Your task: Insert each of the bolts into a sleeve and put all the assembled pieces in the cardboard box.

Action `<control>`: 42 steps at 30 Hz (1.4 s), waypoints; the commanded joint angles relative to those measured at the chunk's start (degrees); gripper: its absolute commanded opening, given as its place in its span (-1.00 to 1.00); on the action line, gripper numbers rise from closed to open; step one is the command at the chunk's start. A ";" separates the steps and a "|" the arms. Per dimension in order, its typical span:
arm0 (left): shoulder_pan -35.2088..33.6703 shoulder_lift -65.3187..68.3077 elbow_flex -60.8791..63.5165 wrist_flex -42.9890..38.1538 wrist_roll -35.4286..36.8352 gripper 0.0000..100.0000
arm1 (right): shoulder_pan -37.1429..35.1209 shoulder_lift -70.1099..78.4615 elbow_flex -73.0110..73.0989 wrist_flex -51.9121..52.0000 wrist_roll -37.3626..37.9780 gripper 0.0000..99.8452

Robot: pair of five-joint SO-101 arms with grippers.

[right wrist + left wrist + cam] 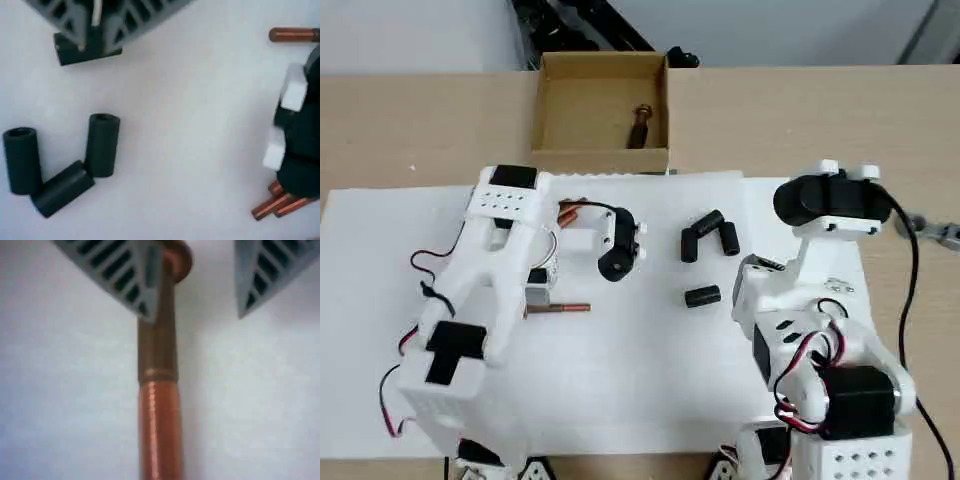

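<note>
The left gripper hangs low over the white sheet left of its middle, jaws apart, with a copper bolt lying flat between them; the bolt sits off centre, its head end against one finger and well clear of the other. The right gripper stands toward the sheet's right edge, right at a lone black sleeve; whether it is open or closed on that sleeve I cannot tell. Three more sleeves lie clustered toward the far edge, spare bolts lie near the middle of the far edge, and the cardboard box stands on the desk just beyond the far edge with one assembled piece inside. The risk, as I judge it, lies in the offset; closing now would push the round bolt sideways across the smooth sheet, so it may roll or swing out before both fingers bite; a hold so near the head would also let the long shank droop, spoiling alignment with the sleeve's bore; the lone sleeve could likewise be nudged away.
</note>
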 commanded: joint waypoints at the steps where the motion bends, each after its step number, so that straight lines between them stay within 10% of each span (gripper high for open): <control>1: -0.70 -0.44 -1.54 -1.58 2.99 -0.66 | 0.57 -0.40 0.00 -0.84 -0.44 -0.98; 9: -2.11 -0.44 -14.55 6.86 26.55 -0.64 | 0.40 -0.40 0.00 -0.84 -0.53 -0.98; 22: -4.31 -0.35 -6.29 6.95 120.53 -0.64 | 0.31 -0.40 7.56 -4.79 -0.70 -0.98; 42: -1.41 0.26 -6.64 6.42 134.24 -0.47 | -0.57 -0.22 7.56 -6.37 -0.70 -0.98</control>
